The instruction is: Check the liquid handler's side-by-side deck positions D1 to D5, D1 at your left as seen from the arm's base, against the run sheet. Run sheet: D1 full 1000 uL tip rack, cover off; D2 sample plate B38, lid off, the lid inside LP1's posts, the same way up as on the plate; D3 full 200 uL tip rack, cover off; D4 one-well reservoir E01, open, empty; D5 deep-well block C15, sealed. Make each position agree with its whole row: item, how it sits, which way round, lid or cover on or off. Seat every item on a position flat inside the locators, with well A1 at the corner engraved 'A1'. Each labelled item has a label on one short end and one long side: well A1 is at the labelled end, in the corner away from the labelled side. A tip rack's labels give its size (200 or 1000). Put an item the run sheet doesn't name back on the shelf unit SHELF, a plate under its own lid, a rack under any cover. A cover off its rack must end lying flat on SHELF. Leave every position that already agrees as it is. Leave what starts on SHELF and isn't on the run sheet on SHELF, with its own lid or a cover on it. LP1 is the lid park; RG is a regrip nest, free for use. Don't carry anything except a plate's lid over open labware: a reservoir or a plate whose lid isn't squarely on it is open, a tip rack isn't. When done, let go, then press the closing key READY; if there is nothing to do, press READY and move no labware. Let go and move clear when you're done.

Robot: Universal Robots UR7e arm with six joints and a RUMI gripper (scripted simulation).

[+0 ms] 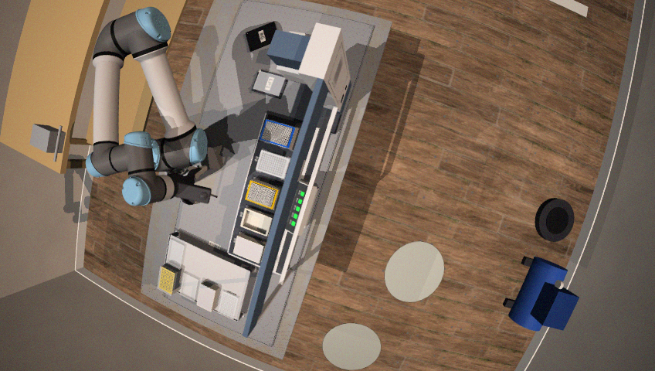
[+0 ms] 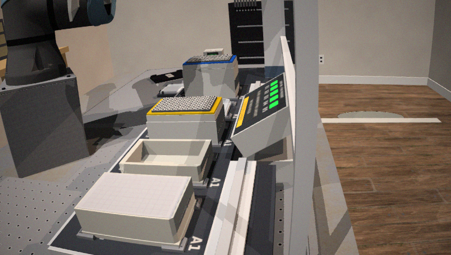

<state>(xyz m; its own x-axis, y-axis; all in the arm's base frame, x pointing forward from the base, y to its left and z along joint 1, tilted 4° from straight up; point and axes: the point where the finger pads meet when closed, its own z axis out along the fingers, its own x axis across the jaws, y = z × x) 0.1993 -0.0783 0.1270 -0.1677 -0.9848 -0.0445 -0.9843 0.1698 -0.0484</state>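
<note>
In the overhead view the deck row holds a blue-rimmed tip rack [image 1: 276,133] with its cover off, an unlidded white plate [image 1: 273,164], a yellow-rimmed tip rack [image 1: 262,194] with its cover off, an open empty reservoir [image 1: 256,221] and a sealed deep-well block [image 1: 248,248]. The side view shows the blue-rimmed rack [image 2: 210,74], the yellow-rimmed rack [image 2: 185,118], the reservoir [image 2: 167,158] and the block [image 2: 135,205], all seated flat; the plate is mostly hidden there. A lid [image 1: 269,83] lies in the lid park. My gripper [image 1: 206,195] is open and empty, over the table left of the yellow-rimmed rack, apart from all labware.
The shelf unit [image 1: 206,275] at the near end holds a yellow rack [image 1: 168,279] and several white items. A black regrip nest [image 1: 258,36] sits at the far end. The key panel [image 1: 297,209] shows green lights. A tall instrument wall [image 2: 300,126] runs behind the deck.
</note>
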